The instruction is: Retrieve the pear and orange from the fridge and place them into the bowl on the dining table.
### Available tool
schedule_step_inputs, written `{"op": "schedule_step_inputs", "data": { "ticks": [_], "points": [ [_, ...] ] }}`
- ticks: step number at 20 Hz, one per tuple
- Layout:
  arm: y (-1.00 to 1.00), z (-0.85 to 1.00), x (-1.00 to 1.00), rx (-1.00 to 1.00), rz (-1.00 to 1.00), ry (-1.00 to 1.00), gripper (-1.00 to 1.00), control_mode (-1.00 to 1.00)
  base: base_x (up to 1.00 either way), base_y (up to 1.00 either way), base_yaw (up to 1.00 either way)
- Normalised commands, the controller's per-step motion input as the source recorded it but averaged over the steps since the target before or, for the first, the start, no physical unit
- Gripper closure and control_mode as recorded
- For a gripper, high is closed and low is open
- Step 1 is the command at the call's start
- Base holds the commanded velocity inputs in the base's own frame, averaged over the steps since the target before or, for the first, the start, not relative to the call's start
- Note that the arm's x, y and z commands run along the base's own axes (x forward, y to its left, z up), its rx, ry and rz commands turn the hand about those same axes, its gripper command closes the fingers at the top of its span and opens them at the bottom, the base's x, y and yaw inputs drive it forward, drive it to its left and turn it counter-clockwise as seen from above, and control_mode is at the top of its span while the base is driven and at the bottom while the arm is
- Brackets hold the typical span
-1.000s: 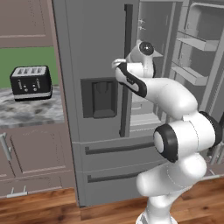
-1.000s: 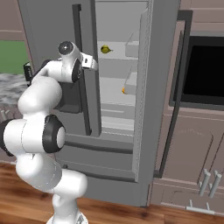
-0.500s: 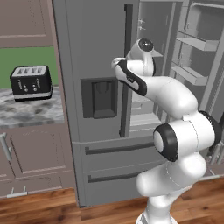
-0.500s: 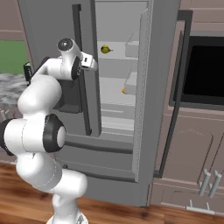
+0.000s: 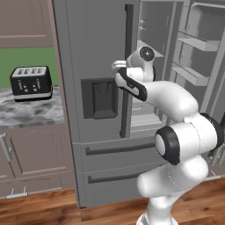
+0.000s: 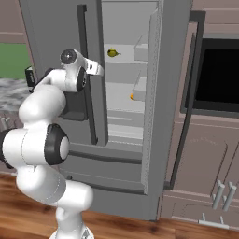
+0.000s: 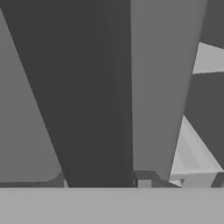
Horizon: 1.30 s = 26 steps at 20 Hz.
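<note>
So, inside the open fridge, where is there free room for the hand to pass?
In the fridge, the shelf stretch left of the pear is bare, as is the lower shelf left of the orange. It is tight where each fruit sits near the door bins.

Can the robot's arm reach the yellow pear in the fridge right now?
Probably yes. The fridge's right door stands open, and the pear sits in plain sight on an upper shelf with nothing in front. The gripper is by the opening, a little below it.

The white arm (image 5: pixel 176 114) rises from its base, bends at a dark elbow joint and reaches forward at chest height, its wrist (image 6: pixel 74 70) turned sideways; the pincer's opening cannot be made out.
</note>
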Motion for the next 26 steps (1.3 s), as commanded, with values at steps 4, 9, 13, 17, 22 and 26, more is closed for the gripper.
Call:
{"op": "schedule_step_inputs", "data": {
  "ticks": [4, 9, 13, 17, 22, 26],
  "points": [
    [0.08, 0.0, -0.31, -0.01, 0.0, 0.24, 1.0, -1.0, 0.0, 0.0, 0.0],
    [0.19, 0.07, -0.96, 0.0, 0.02, 0.23, 1.0, -1.0, 0.0, 0.0, 0.0],
    [0.71, 0.0, -1.0, -0.06, 0.04, 0.01, 1.0, -1.0, 0.0, 0.0, 0.0],
    [0.76, 0.0, -1.0, -0.14, 0.02, -0.03, 1.0, -1.0, 0.0, 0.0, 0.0],
    [0.84, 0.0, -1.0, -0.17, 0.0, -0.04, 1.0, -1.0, 0.0, 0.0, 0.0],
    [0.71, 0.04, -1.0, -0.13, 0.0, 0.0, 1.0, -1.0, 0.0, 0.0, 0.0]
  ]
}}
